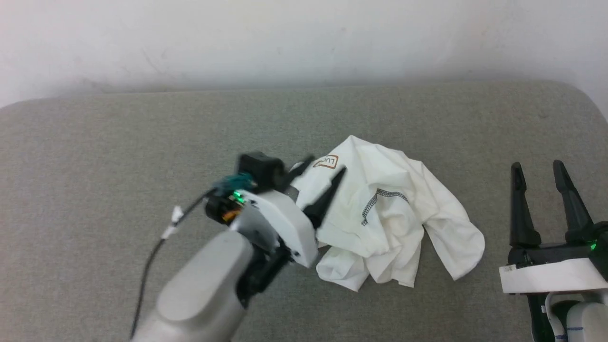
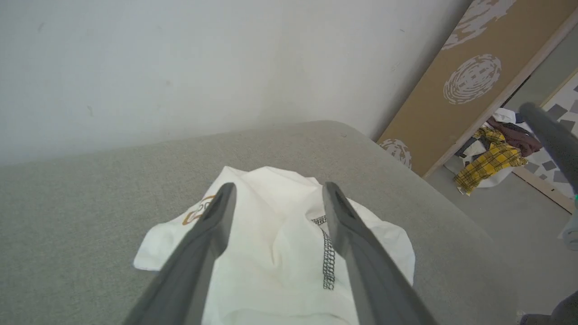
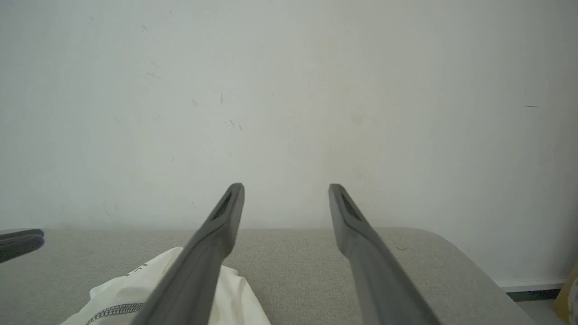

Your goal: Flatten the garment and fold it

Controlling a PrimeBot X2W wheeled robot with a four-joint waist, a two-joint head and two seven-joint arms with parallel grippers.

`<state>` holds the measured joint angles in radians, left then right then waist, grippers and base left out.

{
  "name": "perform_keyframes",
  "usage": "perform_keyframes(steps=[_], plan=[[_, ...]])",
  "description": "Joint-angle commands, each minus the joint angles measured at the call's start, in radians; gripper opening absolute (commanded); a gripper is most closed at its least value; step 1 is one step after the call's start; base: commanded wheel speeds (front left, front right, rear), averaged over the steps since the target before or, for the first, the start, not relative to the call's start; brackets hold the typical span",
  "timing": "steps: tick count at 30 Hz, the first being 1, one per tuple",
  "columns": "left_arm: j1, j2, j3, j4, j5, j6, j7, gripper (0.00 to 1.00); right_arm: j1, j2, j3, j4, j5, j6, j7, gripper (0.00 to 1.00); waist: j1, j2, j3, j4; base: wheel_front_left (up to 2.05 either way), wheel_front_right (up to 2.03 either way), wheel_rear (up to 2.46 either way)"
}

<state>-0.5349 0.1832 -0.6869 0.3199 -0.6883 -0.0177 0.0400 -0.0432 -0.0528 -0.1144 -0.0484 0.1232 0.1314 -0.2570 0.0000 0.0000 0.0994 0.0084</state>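
The shirt (image 1: pixel 389 213) lay crumpled on the grey padded surface (image 1: pixel 142 142), a little right of the middle. It looked thin, light and limp, probably best taken at a hem or seam. The left claw (image 1: pixel 327 165) hovered over it, spread and empty; the right claw (image 1: pixel 536 165), also spread, stood to its right.

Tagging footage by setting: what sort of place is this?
Likely a home-like room: a grey fabric-covered padded surface against a scuffed white wall, with a heap of yellow-checked and dark clothes on the floor.
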Motion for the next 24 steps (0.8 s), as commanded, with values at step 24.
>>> perform_keyframes(steps=[24], plan=[[0.712, 0.075, 0.487, -0.561, 0.358, 0.328, -0.301, 1.0, 0.115, 0.003, -0.024, 0.028, 0.031, -0.001, -0.005, 1.0, 0.0, 0.0, -0.031, -0.016, 0.0, 0.0, 0.0]])
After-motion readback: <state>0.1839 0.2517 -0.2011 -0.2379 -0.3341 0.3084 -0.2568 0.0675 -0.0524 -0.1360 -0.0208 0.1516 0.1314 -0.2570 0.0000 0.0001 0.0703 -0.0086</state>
